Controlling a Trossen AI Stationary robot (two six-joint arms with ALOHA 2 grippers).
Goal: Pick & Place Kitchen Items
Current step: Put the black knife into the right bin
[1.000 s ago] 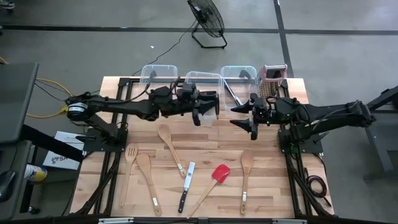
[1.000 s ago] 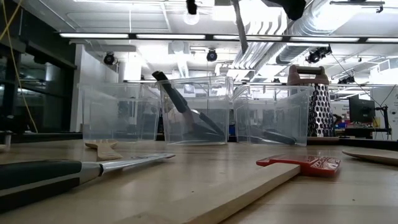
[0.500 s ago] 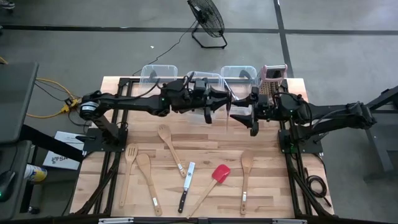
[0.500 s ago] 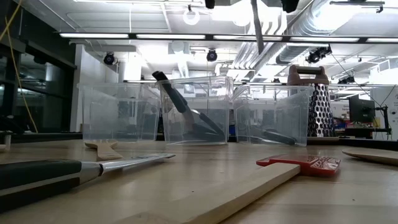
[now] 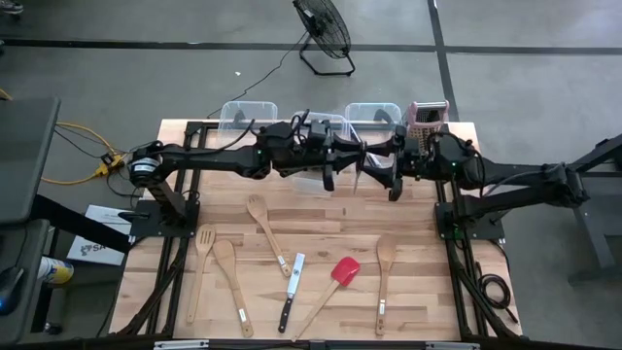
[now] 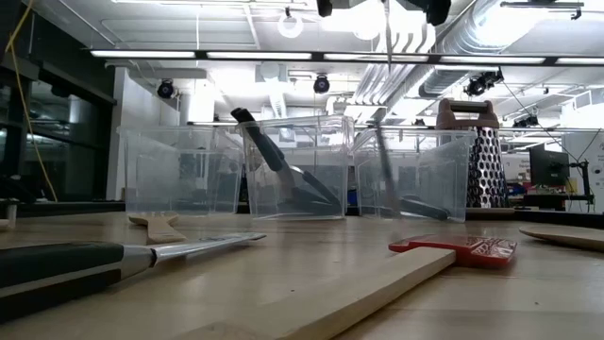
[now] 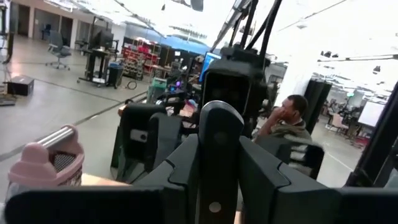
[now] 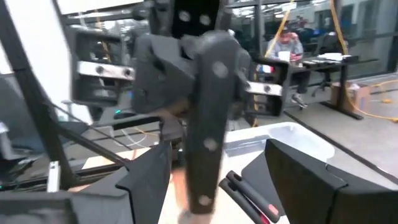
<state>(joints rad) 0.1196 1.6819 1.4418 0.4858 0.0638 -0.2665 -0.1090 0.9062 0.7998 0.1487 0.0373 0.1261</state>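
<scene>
My left gripper [image 5: 348, 161] is shut on a black-handled knife [image 5: 356, 181] high above the table's far middle. The riveted handle stands upright, and the thin blade [image 6: 387, 33] hangs down from it. My right gripper [image 5: 385, 175] is open and faces the left one. Its two fingers [image 8: 140, 177] stand on either side of the knife's handle [image 8: 208, 124], apart from it. On the near half of the table lie wooden spoons [image 5: 264, 228], a red-headed spatula [image 5: 335, 282] and a second knife [image 5: 291, 292]. My left gripper pinches the knife's black handle [image 7: 217, 155] between its two fingers [image 7: 180, 174]. The fingers come level from the table's left and lie across the handle. The knife is lifted clear and hangs upright, blade down.
Three clear bins [image 5: 248, 115] stand along the far edge; the middle one [image 6: 293, 170] holds a black turner and the right one [image 6: 415, 179] a dark utensil. A metal grater [image 5: 426, 122] stands at the far right. A seated person [image 7: 289, 121] shows beyond the table.
My left gripper has carried the knife toward the table's right, up to my right gripper; the blade, tilted before, now hangs nearly straight down. My right gripper has swung toward the left gripper and now has its open fingers around the handle.
</scene>
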